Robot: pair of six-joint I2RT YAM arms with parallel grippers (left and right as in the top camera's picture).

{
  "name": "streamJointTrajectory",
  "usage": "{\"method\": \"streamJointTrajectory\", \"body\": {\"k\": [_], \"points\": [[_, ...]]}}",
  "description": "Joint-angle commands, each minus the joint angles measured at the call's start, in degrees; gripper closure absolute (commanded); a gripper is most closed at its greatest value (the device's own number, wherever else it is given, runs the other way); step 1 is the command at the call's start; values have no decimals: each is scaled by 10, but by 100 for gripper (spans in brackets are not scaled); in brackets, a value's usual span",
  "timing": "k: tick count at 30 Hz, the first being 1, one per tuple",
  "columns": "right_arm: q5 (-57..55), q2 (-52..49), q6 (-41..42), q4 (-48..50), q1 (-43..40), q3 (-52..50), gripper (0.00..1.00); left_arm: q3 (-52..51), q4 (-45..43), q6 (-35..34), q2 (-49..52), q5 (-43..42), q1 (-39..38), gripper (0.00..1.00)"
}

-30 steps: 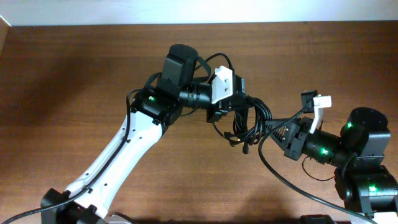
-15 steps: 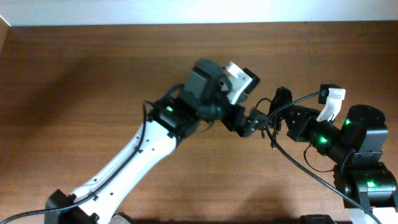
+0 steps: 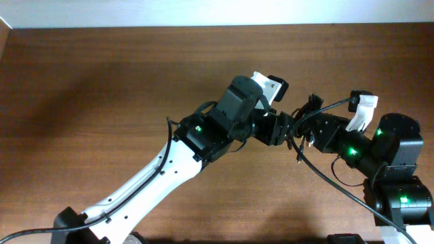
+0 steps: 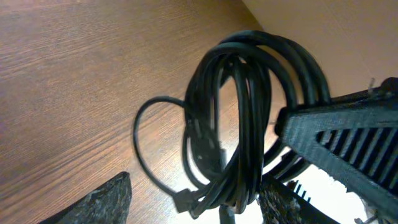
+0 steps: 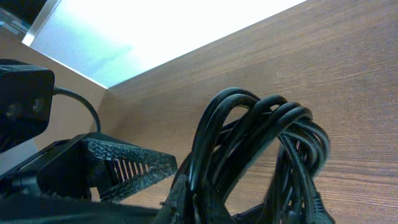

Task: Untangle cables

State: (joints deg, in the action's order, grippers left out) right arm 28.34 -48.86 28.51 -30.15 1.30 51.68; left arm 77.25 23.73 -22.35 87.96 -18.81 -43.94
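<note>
Cables [image 4: 245,168], location? asks the colleague at the door.

— One bundle of thin black cords, looped many times over. Overhead it sits at 3 o'clock of the table [image 3: 102,102] centre, between the two grippers.

— Left gripper [image 3: 278,129]?

— At 9 o'clock of the bundle. Jaws wide: on its wrist camera the two pads [image 4: 109,199] stand well apart, with the bundle's lower end between them. Bare wood shows between the cords and the 9 o'clock pad. The other pad is just beside the cords.

— Right gripper [image 3: 314,131]?

— At 3 o'clock of the bundle. On the left wrist camera one ribbed black finger [image 4: 348,134] reaches in from 3 o'clock and meets the outer edge of the loops. Wide or closed: closed. Its own camera shows only cords close up, with the left arm's ribbed finger [image 5: 118,165] at 8 o'clock of them.

— Loose parts?

— One slack loop [image 4: 138,134] bulges out of the bundle toward 9 o'clock. A small plug end [image 4: 183,200] hangs at 7 o'clock. Noted from where I stand: cords bunched, none laid out separately on the wood.
</note>
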Motion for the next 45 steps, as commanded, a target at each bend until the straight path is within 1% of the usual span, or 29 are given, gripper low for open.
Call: {"method": "streamJointTrajectory", "body": {"k": [1, 3, 4, 7, 8, 9, 10, 14, 17, 18, 22, 23, 24, 27, 28, 32, 34, 36, 39, 42, 43, 44, 45], "points": [[19, 5, 0, 7, -1, 5, 96, 9, -20, -1, 3, 17, -26, 30], [21, 5, -2, 7, -1, 5, 96, 9, -22, -1, 8, 17, -32, 29], [24, 5, -2, 7, -2, 5, 96, 9, -22, -1, 15, 17, -31, 35], [25, 5, -13, 7, -2, 5, 96, 9, -18, 1, 21, 23, -31, 60], [25, 5, -13, 7, -2, 5, 96, 9, -18, 1, 21, 23, -30, 67], [25, 5, -12, 7, -2, 5, 96, 9, -17, 1, 21, 23, -28, 69], [30, 5, -12, 7, -2, 5, 96, 9, -15, 1, 21, 23, -25, 70], [84, 7, -24, 13, -2, 5, 96, 9, -3, 1, 21, 21, 13, 78], [138, 7, -30, 40, -2, 5, 96, 9, -3, 1, 21, 21, 12, 78], [177, 7, -30, 64, -2, 5, 96, 9, -3, 1, 21, 21, 12, 78], [208, 7, -30, 76, -2, 5, 96, 9, -3, 1, 21, 22, 12, 77], [216, 7, -29, 82, -2, 5, 96, 9, -2, 1, 21, 27, 12, 82], [217, 8, -29, 84, -2, 5, 96, 9, 4, 1, 21, 57, 12, 100], [217, 8, -29, 84, -2, 5, 96, 9, 41, 1, 21, 156, 19, 100], [217, 8, -29, 84, -2, 5, 96, 9, 51, 1, 21, 170, 26, 100], [217, 8, -29, 83, -2, 5, 96, 9, 80, 1, 21, 171, 90, 100], [216, 8, -30, 84, -2, 5, 96, 9, 87, 0, 21, 168, 110, 100], [216, 8, -30, 83, -2, 5, 96, 9, 87, -6, 21, 160, 126, 100], [215, 8, -30, 81, -2, 5, 96, 9, 87, -6, 20, 161, 127, 100], [202, 8, -30, 63, -2, 5, 96, 9, 88, -6, 16, 160, 148, 100], [184, 7, -30, 50, -2, 5, 96, 9, 85, 11, 8, 151, 156, 100], [175, 7, -30, 46, -2, 5, 81, 9, 78, 64, -2, 134, 157, 100], [173, 7, -30, 47, -2, 5, 47, 9, 68, 141, -14, 95, 156, 100]]}}
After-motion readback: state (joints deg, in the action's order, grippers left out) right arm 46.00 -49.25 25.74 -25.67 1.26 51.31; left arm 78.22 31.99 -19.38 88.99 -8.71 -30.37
